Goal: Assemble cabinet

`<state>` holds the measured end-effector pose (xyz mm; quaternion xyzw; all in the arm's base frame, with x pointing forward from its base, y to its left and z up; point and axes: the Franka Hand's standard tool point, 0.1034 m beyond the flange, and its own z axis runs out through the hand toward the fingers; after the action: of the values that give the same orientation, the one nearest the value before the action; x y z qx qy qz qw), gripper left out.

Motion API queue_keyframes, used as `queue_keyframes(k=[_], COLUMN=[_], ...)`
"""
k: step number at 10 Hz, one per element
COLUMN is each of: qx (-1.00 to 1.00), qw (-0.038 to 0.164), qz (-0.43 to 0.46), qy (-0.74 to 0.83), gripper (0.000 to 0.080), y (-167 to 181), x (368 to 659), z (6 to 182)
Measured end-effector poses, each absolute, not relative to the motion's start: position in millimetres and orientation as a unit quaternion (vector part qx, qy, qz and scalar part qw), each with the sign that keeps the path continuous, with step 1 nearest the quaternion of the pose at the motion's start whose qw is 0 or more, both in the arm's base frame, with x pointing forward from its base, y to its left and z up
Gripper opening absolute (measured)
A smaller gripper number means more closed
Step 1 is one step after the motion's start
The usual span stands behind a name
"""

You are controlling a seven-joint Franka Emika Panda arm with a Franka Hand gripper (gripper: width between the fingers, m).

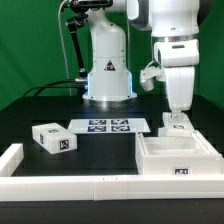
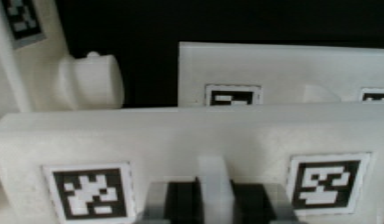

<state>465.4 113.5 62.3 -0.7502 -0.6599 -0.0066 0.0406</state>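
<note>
cabinet (image 1: pixel 160 163) sits directly beneath the gripper (image 1: pixel 177 118).

Robotics lab, green backdrop (image 1: pixel 30 40), black table (image 1: pixel 30 112), tag-printed marker board (image 1: pixel 108 125), white robot arm (image 1: pixel 176 55)

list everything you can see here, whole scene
cabinet box: 1, white, open-topped, on the table at the exterior view's right front
tagged block: 1, white with black-and-white tags, at the exterior view's left
tagged piece: 1, white, small, just behind the box, under the gripper
marker board: 1, white with four tags, flat at centre
border rail: 1, white, low, along the front and left edges
table: 1, black
backdrop: 1, green, behind
arm: 1, white, base at centre back
gripper: 1, pointing down at the tagged piece; shut on it
</note>
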Motion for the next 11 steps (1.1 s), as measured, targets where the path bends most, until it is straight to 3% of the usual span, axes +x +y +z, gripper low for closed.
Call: queue_keyframes(k=[6,11], qx=[-0.749,-0.748], qw=[0.040,0.036], qz=[-0.014,-0.038], qy=[-0.661,-0.662], gripper=[0.0069,0.0069], y=[114,112], x=[468,510], z=[59.2,60.6])
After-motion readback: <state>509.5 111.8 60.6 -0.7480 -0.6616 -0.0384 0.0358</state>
